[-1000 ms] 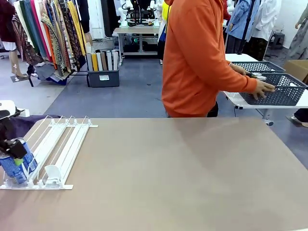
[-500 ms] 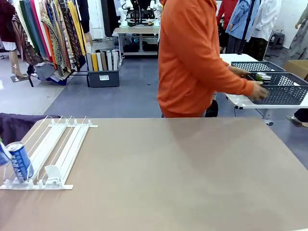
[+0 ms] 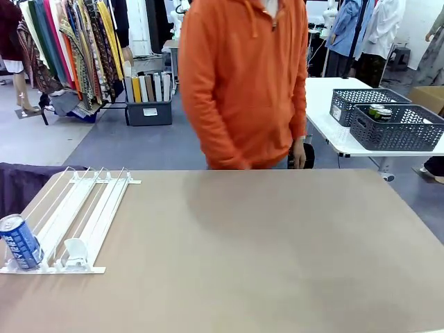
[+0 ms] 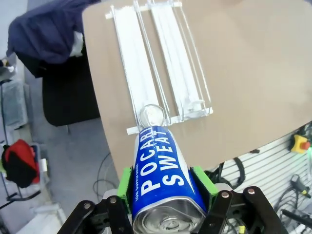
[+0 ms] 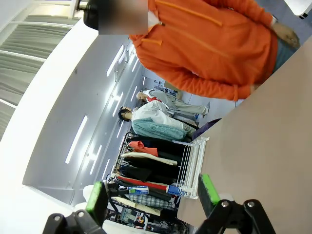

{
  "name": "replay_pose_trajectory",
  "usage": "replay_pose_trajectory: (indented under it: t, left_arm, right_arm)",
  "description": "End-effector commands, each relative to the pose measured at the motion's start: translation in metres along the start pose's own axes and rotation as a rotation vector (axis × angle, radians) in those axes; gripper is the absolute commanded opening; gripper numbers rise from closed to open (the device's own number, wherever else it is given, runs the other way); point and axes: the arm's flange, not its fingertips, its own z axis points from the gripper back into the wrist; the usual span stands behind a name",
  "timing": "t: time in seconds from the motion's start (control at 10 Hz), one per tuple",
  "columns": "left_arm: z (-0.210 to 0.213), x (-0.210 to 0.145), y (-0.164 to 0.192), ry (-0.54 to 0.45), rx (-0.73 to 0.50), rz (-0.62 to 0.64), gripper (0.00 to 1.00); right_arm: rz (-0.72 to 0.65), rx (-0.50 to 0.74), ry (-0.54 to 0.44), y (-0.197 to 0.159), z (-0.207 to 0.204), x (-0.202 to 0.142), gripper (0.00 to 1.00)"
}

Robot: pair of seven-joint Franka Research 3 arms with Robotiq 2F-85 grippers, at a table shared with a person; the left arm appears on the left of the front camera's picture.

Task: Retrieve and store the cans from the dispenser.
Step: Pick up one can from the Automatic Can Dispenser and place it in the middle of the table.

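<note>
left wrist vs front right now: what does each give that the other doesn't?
Left wrist: the left gripper shut on a blue Pocari Sweat can, with its green fingers pressed on both sides.
Front: a blue can sitting at the near end of the dispenser's leftmost lane, a person in an orange hoodie at the far side, and grey baskets behind.
Both: the dispenser, its white pusher plate and the brown table.
</note>
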Motion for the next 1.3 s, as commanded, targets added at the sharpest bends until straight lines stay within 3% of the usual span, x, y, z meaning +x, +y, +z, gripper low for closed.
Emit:
replay_pose_trajectory:
  t: [0.0, 0.1, 0.2, 0.6, 0.8, 0.9, 1.1, 1.2]
  left_arm:
    - [-0.002, -0.005, 0.011, -0.026, -0.043, 0.023, 0.0]
    - [-0.01, -0.007, 0.024, -0.02, -0.077, 0.043, 0.0]
    - [0.006, -0.006, 0.007, -0.022, -0.013, 0.016, 0.0]
    - [0.0, -0.008, 0.01, -0.012, -0.024, 0.023, 0.0]
    - [-0.016, 0.045, -0.078, -0.015, -0.032, -0.066, 0.0]
    - [-0.032, 0.08, -0.129, 0.055, 0.02, -0.142, 0.0]
    - [-0.084, 0.14, -0.242, 0.131, 0.013, -0.432, 0.0]
    - [-0.122, 0.16, -0.294, 0.164, 0.072, -0.5, 0.0]
  right_arm:
    - [0.019, 0.021, -0.013, 0.002, -0.001, 0.002, 1.0]
    - [0.019, 0.021, -0.013, 0.002, -0.001, 0.002, 1.0]
    - [0.019, 0.021, -0.013, 0.002, -0.001, 0.002, 1.0]
    - [0.019, 0.021, -0.013, 0.002, -0.001, 0.002, 1.0]
    - [0.019, 0.021, -0.013, 0.002, -0.001, 0.002, 1.0]
    - [0.019, 0.021, -0.013, 0.002, -0.001, 0.002, 1.0]
    - [0.019, 0.021, -0.013, 0.002, -0.001, 0.002, 1.0]
    - [0.019, 0.021, -0.013, 0.002, -0.001, 0.002, 1.0]
